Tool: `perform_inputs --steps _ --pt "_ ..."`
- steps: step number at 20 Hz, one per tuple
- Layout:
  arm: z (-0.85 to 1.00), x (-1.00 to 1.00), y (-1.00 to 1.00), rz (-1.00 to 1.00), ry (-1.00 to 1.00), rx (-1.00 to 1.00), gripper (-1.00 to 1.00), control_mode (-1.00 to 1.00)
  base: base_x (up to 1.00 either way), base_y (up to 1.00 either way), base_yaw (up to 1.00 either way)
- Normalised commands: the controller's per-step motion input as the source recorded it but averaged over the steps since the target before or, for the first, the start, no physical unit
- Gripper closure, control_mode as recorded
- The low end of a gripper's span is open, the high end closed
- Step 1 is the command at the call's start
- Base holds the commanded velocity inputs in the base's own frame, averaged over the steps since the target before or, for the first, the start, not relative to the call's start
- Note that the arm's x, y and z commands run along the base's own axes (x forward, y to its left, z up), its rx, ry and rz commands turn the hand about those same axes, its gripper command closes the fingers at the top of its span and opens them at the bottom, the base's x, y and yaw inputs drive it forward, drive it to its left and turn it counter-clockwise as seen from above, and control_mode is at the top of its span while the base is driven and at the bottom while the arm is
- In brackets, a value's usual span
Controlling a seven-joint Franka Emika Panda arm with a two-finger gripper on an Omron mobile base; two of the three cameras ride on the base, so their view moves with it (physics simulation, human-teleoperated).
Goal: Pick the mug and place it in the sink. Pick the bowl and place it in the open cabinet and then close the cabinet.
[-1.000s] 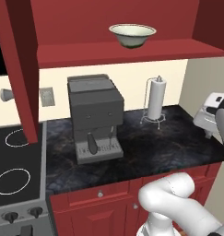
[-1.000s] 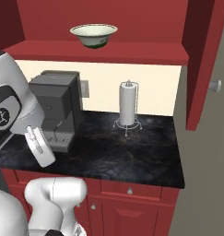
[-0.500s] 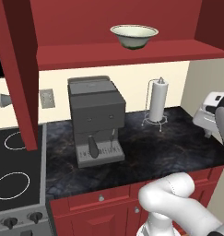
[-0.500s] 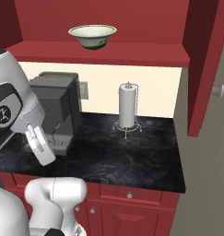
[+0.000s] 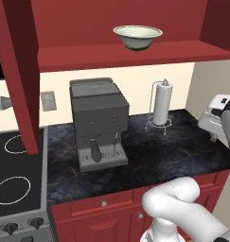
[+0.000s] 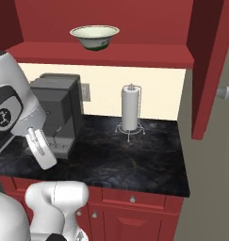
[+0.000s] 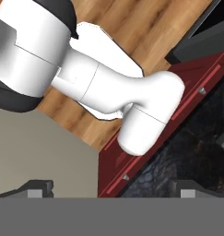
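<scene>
Second half of the task, near its end. The bowl (image 5: 137,37), cream-white with a thin dark green rim and green foot, stands upright on the red shelf (image 5: 135,56) of the cabinet (image 6: 102,19), toward the middle of the shelf and right at its front edge; it appears to hold nothing, though its interior is seen only obliquely. Placement of the bowl therefore looks complete, and the step judged to remain is closing the cabinet: the left door (image 5: 19,80) and the right door (image 6: 208,70), with its round silver knob (image 6: 223,92), both stand swung outward. The mug and the sink lie outside these frames, so that part of the task cannot be judged here. The gripper (image 7: 111,190) has its two dark fingertips (image 7: 37,188) spread to their full width with nothing between them; the hand camera looks back across the robot's own base and the wooden floor (image 7: 145,27). On the dark stone counter (image 6: 134,160) below the shelf stand a grey coffee machine (image 5: 98,123) and a paper towel holder (image 6: 130,110), well apart from each other.
</scene>
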Motion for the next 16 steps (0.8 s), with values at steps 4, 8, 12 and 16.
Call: perform_inputs --steps 4,8,12,16 --pt "0.0 -0.15 0.0 0.0 -0.04 0.0 -1.0 -1.0 -0.01 0.0 0.0" --pt "0.12 -0.51 -0.08 -0.03 -0.11 -0.07 -1.0 -1.0 0.0 0.0 0.0" --pt "0.42 -0.13 -0.48 0.0 -0.11 -0.31 -1.0 -1.0 0.0 0.0 0.0" --pt "0.49 0.07 -0.73 0.0 -0.02 -0.35 -1.0 -1.0 0.0 0.0 0.0"
